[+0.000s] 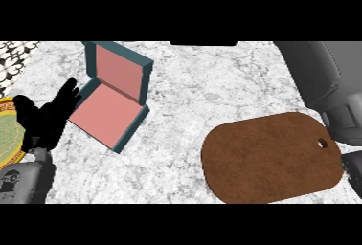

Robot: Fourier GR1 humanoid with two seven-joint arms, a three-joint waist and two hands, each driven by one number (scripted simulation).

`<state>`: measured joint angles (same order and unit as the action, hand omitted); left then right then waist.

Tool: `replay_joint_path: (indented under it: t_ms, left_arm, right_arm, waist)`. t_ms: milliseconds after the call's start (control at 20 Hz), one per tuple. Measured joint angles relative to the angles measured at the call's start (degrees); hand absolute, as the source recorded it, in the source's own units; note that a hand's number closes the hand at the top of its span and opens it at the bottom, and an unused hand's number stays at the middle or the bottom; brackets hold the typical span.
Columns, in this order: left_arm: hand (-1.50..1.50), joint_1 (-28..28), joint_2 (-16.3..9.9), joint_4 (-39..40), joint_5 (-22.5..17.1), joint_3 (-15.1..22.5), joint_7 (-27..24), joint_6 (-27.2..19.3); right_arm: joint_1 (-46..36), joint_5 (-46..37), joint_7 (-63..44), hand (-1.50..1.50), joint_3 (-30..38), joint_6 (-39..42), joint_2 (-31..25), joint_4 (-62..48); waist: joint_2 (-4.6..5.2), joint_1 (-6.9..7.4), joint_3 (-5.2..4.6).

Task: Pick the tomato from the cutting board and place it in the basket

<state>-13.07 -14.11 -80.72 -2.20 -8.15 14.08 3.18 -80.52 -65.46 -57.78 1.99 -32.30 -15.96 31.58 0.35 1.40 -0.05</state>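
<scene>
At the counter's [212, 76] right edge, the right hand [351, 168] is hiding beyond the bare cutting board [272, 160], fingers unreadable; left hand [46, 119] is resting slack-fingered beside the basket [113, 103].

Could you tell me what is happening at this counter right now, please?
Nothing is visibly being handled at this moment. The brown cutting board lies bare on the marble counter, with no tomato in view on it. The teal basket with its pink lining sits to the board's left and looks empty. The left hand rests open at the left edge, fingers up, partly over a green and gold plate. The right forearm comes in at the right edge, but its hand is out of view.
</scene>
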Motion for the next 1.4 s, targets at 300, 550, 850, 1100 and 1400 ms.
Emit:
replay_joint_path:
  t_ms: [300, 550, 850, 1100, 1400]
  left_arm:
    - [0.0, 0.2, -0.6, 0.5, -0.6, -1.0, -0.5, 0.6]
    - [0.0, -0.1, -1.3, 1.9, -1.1, -2.0, -1.1, 1.5]
    - [0.0, 0.2, -1.0, 1.6, -0.7, -2.0, -1.1, 1.1]
    - [0.0, -0.9, -1.4, 2.4, -0.7, -2.4, -1.1, 1.4]
    - [0.0, -0.7, -0.9, 2.9, -0.7, -2.2, -2.0, 1.8]
  right_arm:
    - [1.6, -1.3, 0.6, 1.5, 2.0, -0.2, -5.1, -3.0]
    - [5.8, 0.8, 4.2, 1.5, 4.5, -1.4, -8.6, -3.2]
    - [12.8, 3.7, 9.4, 1.5, 6.5, -3.2, -10.4, -0.7]
    - [16.5, 6.7, 14.8, 1.5, 9.1, -6.0, -11.5, -0.8]
    - [19.7, 6.7, 14.4, -1.5, 12.7, -12.3, -13.9, -3.3]
  waist:
    - [-0.06, -0.47, 0.02]
    - [-0.09, -0.75, 0.05]
    - [-0.23, -1.11, 0.07]
    - [-0.14, -0.9, 0.07]
    - [0.05, -0.51, 0.08]
